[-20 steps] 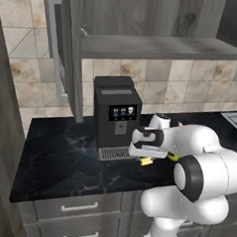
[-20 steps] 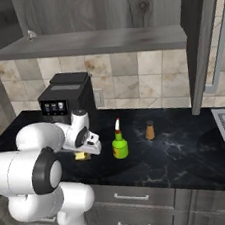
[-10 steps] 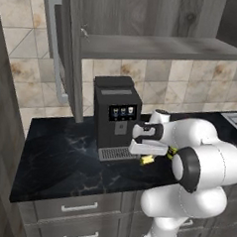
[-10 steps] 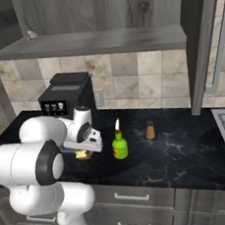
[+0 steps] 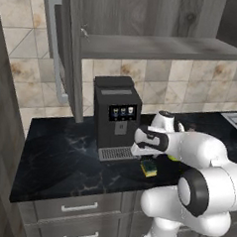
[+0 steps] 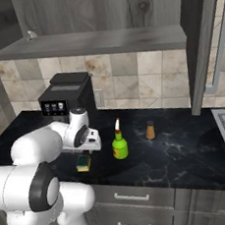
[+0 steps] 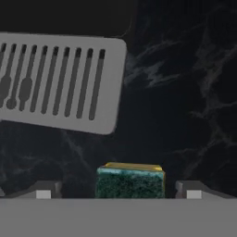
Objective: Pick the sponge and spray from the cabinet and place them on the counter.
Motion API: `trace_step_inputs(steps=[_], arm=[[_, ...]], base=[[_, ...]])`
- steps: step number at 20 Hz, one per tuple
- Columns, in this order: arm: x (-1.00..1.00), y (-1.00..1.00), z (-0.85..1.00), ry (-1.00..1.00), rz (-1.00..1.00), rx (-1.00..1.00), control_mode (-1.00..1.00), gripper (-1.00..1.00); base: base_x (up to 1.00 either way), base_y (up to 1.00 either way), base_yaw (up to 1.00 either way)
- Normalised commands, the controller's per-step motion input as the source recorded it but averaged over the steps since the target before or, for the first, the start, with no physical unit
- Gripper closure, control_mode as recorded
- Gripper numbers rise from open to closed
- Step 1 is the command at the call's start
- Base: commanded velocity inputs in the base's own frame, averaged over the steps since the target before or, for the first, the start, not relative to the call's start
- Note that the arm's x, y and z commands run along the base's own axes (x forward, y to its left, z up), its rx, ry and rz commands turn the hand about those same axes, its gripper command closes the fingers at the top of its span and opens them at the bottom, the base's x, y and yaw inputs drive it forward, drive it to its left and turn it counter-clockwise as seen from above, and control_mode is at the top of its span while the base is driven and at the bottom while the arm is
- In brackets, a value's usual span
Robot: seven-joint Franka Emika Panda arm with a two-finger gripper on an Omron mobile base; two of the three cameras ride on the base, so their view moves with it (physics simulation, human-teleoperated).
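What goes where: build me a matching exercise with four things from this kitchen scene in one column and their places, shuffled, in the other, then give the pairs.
Things:
1. sponge
2. spray
3. coffee machine
4. shaker

Places:
A. on the counter, against the tiled wall, under the cabinet
B. flat on the counter, between the open jaws of the gripper
C. upright on the counter, next to the sponge
D. on the counter, on the far side of the spray from the sponge

Pairs: 1-B, 2-C, 3-A, 4-D
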Motion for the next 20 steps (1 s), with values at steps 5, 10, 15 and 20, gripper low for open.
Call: trace_step_inputs(steps=[5, 10, 15, 20], arm=[[-0.18, -0.01, 0.31, -0.11, 0.11, 0.0, -1.0, -1.0], [-0.57, -0.09, 0.13, -0.03, 0.11, 0.0, -1.0, -1.0], [-0.49, -0.16, 0.64, 0.0, 0.11, 0.0, -1.0, -1.0], [-0.58, -0.18, 0.84, -0.09, 0.12, 0.0, -1.0, -1.0]], base=[[0.0, 0.0, 0.0], [0.0, 0.0, 0.0], [0.0, 0.0, 0.0], [0.0, 0.0, 0.0]])
